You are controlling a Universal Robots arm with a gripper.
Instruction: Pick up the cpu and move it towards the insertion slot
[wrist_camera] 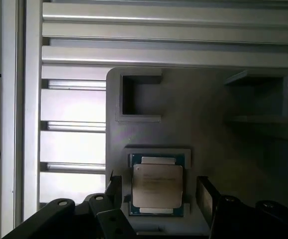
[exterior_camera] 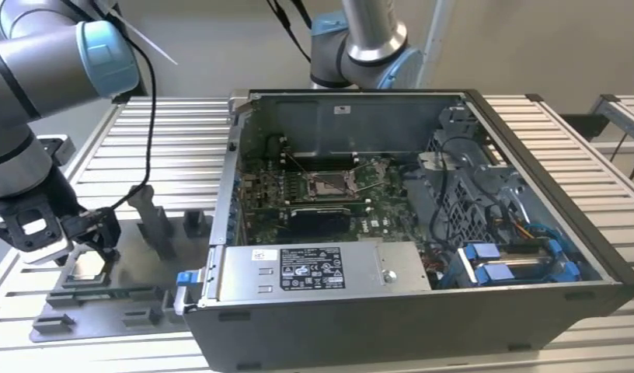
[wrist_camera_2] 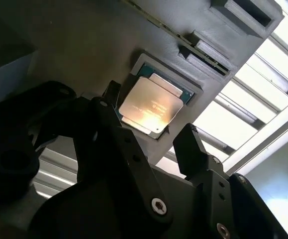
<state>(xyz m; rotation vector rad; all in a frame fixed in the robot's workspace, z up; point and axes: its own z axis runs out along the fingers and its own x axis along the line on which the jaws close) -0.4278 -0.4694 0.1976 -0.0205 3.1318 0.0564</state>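
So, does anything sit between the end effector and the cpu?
Nothing visible does. In the first wrist view the open end effector straddles the cpu, which lies bare in its recess of the grey fixture plate, with a gap on each side.

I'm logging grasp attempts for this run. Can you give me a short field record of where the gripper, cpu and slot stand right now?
gripper: open, poised over the cpu
cpu: lying flat in its pocket of the grey fixture plate
fingers: one on either side of the cpu, gaps showing, no contact
insertion slot: on the board inside the open computer case, to the exterior view's right of the gripper
progress: cpu not yet picked up
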